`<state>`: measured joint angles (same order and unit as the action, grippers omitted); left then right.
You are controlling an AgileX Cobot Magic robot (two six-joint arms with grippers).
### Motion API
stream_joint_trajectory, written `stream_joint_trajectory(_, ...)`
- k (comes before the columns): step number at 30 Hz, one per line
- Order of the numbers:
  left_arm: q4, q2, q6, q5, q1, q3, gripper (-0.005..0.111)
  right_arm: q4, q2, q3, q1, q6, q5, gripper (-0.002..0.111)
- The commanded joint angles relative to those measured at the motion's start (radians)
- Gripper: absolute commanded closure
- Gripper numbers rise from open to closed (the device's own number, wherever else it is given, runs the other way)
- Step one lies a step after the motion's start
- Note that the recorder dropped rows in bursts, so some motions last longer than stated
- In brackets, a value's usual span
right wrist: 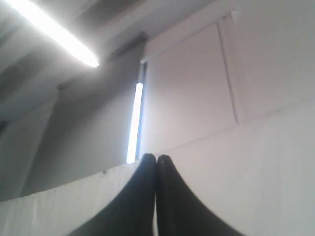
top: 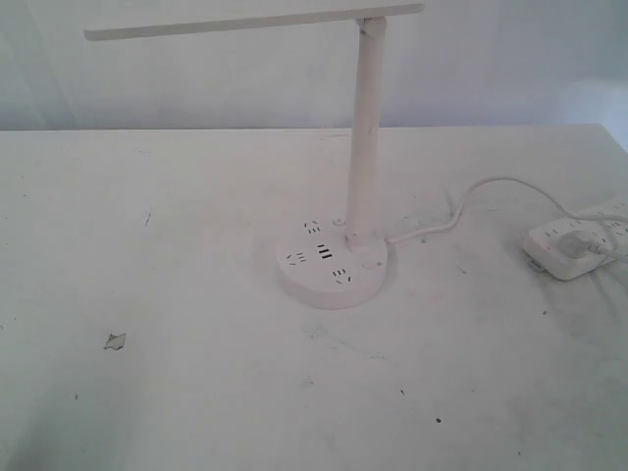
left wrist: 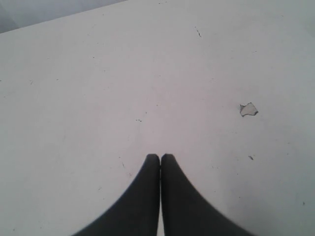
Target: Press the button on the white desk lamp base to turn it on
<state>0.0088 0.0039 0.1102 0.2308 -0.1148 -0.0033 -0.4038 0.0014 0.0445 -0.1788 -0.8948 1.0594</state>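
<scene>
The white desk lamp [top: 365,128] is stood mid-table [top: 177,294], and any print on the lamp base [top: 314,290] is too small to be read. A power strip [top: 569,243] is seen well apart from it. The left gripper [left wrist: 160,157] is held over bare table and the right gripper [right wrist: 156,158] is aimed at a wall. Both pairs of jaws are clenched, with nothing grasped.

Table [top: 196,412]: white, scuffed, flecked with dark specks.
Lamp base [top: 332,265]: sitting flat, near the middle.
Cord [top: 422,232]: white, curling off from the base toward the right.
Power strip [top: 574,245]: out at the right edge, plug in it.
Chip [top: 115,340]: small grey fleck, well left of the base.
</scene>
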Motion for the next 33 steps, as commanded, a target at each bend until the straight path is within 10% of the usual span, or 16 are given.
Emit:
stream_joint_trajectory(1,-0.001,-0.004,-0.001,0.001,-0.001,0.003,0.107,0.019,0.014,0.097,-0.007,0.002,-0.281,0.108)
stream_joint_trajectory(7,-0.001,-0.004,-0.001,0.001,-0.001,0.003,0.107,-0.091,0.261,0.144,-0.007,-0.011,-0.192,0.108)
stream_joint_trajectory(15,-0.001,-0.004,-0.001,0.001,-0.001,0.003,0.107,-0.858,0.761,0.239,-0.005,-0.187,0.162,0.108)
stream_joint_trajectory(28,-0.001,-0.004,-0.001,0.001,-0.001,0.003,0.107,-0.683,1.325,0.246,0.262,0.271,-0.009,0.107)
stream_joint_trajectory(33,-0.001,-0.004,-0.001,0.001,-0.001,0.003,0.107,-0.442,1.477,0.250,0.329,0.383,-0.002,0.087)
